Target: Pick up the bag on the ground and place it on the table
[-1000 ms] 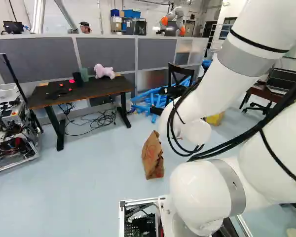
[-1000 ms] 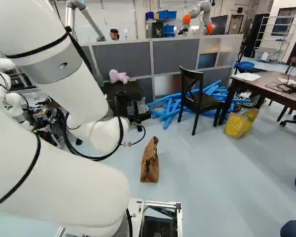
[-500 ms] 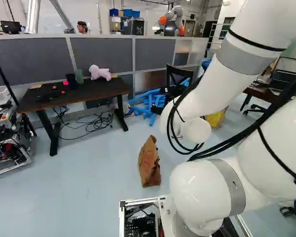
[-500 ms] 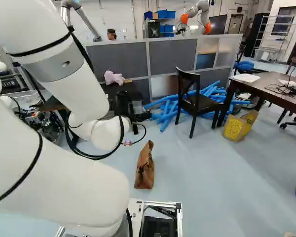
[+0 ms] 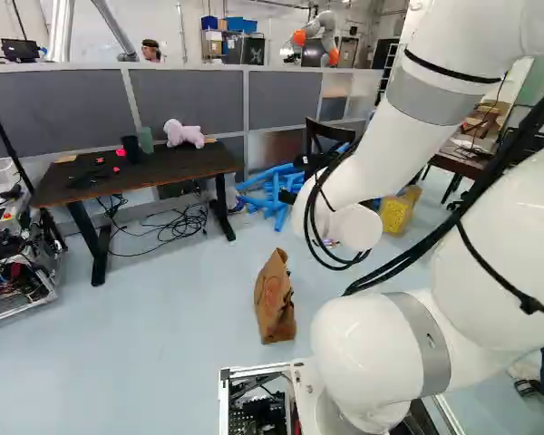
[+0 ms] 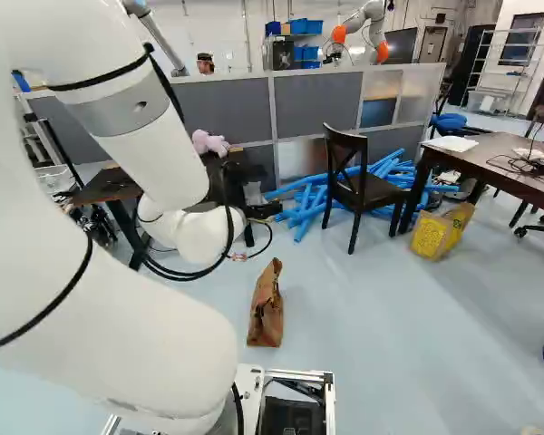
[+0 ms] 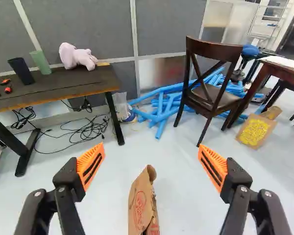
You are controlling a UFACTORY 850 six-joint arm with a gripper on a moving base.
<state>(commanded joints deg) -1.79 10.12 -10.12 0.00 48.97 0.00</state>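
Looking along the wrist, I see the fingers (image 7: 90, 165) spread wide apart, the brown paper bag (image 7: 139, 203) upright on the floor (image 7: 181, 191) ahead, between their lines. I can't see its contents. The table (image 7: 78, 81) carries a black cup (image 7: 21, 72), green cup (image 7: 40, 62) and pink plush toy (image 7: 77, 57). Blue tubes (image 7: 162, 127) lie behind a chair (image 7: 218, 98).

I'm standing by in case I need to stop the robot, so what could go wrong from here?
The brown paper bag stands narrow and creased on the floor, with the open jaws not around it; a slightly off-centre approach might tip or crumple it. On the dark table, the cups and plush toy could get knocked during placing. Loose cables under that table might snag the base if it drives in close.
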